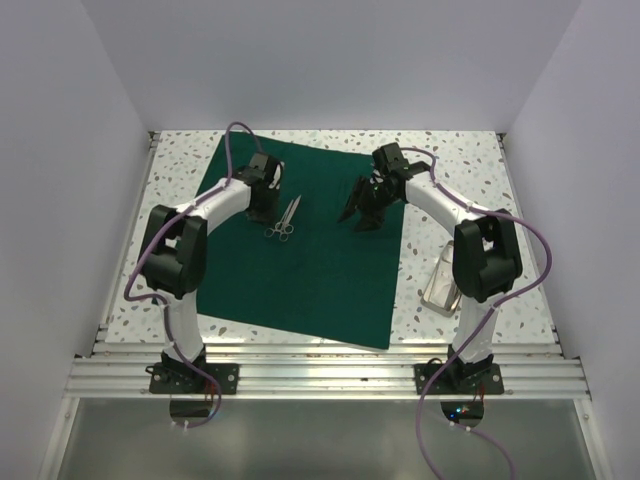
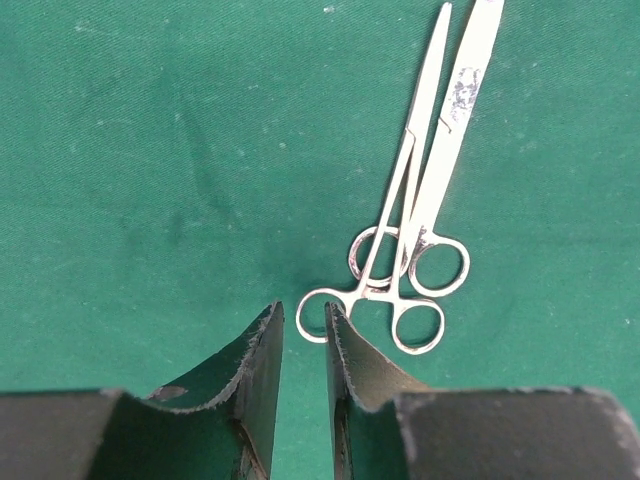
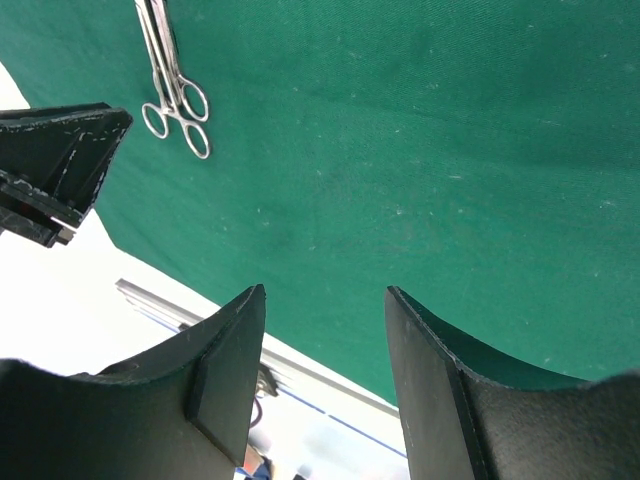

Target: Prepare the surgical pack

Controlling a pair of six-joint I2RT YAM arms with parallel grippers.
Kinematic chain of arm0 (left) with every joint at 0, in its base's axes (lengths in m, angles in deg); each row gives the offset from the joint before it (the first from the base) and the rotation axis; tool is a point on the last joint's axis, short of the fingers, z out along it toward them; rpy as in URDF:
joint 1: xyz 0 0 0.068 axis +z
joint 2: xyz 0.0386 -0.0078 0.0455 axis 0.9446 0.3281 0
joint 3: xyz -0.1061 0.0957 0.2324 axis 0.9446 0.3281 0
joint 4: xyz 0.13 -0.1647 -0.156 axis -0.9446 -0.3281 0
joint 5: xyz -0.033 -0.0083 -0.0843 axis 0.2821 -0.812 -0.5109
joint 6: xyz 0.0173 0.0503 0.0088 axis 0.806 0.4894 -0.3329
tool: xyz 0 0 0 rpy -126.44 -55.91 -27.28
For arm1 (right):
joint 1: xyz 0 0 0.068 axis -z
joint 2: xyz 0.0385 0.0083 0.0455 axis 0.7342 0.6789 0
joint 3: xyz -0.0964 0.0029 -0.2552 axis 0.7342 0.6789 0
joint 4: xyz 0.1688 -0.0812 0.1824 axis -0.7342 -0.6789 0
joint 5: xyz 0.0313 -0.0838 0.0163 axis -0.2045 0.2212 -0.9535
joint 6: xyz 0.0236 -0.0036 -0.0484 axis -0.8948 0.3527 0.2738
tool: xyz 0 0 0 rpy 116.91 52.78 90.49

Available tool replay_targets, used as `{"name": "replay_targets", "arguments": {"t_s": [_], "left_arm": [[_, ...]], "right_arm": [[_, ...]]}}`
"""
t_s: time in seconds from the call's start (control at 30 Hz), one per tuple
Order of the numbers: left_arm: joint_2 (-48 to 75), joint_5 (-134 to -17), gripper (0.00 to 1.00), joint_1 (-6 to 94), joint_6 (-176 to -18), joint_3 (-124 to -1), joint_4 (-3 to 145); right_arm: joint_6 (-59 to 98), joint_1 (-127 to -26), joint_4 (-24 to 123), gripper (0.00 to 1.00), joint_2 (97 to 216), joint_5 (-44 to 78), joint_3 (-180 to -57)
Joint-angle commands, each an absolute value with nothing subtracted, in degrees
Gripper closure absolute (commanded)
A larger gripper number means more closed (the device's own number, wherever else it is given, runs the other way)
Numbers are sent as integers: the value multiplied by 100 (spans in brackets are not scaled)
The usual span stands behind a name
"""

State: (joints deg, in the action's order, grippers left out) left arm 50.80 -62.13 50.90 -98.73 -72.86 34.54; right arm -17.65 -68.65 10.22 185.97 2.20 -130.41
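The dark green drape (image 1: 320, 270) lies flat on the speckled table. Steel scissors (image 2: 468, 75) and a thinner ring-handled forceps (image 2: 400, 190) lie crossed on it, left of its middle (image 1: 285, 220). My left gripper (image 1: 268, 196) hovers just beside their ring handles, its jaws a narrow gap apart and empty (image 2: 302, 312). My right gripper (image 1: 360, 212) is half open and empty above the drape's right part (image 3: 325, 295). The shiny metal tray (image 1: 440, 285) sits off the drape at the right, partly behind my right arm. Gauze and sachet are out of view.
White walls enclose the table on three sides. An aluminium rail (image 1: 320, 375) runs along the near edge by the arm bases. The right wrist view shows the left gripper (image 3: 50, 170) and the instruments (image 3: 178, 100) beyond it.
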Motion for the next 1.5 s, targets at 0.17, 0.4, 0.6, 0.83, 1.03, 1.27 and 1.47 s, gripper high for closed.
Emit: {"name": "replay_targets", "arguments": {"t_s": [0.17, 0.4, 0.6, 0.83, 1.03, 1.27, 1.47], "left_arm": [[5073, -6124, 76, 5124, -9903, -7158, 3536], [5037, -6168, 78, 5116, -9903, -7043, 3519], [5213, -6212, 76, 5107, -9876, -7043, 3545], [5380, -6089, 78, 5063, -9885, -6613, 3905], [5460, -6001, 95, 5072, -9911, -6691, 3905], [5038, -6167, 100, 5072, -9973, -7341, 3309], [4528, -7090, 100, 5072, -10227, -7676, 3133]], "right_arm": [[-1655, -6825, 976, 45, 18319, 60, -13032], [-1664, -6825, 1029, 45, 18354, 25, -13014], [-1664, -6825, 1029, 45, 18362, -1, -12988], [-1629, -6825, 1029, 45, 18371, 25, -12970], [-1629, -6825, 1029, 45, 18389, -1, -12952], [-1497, -6825, 880, 45, 18433, 104, -13189], [-1637, -6851, 1317, 40, 18705, -212, -13594]]}}
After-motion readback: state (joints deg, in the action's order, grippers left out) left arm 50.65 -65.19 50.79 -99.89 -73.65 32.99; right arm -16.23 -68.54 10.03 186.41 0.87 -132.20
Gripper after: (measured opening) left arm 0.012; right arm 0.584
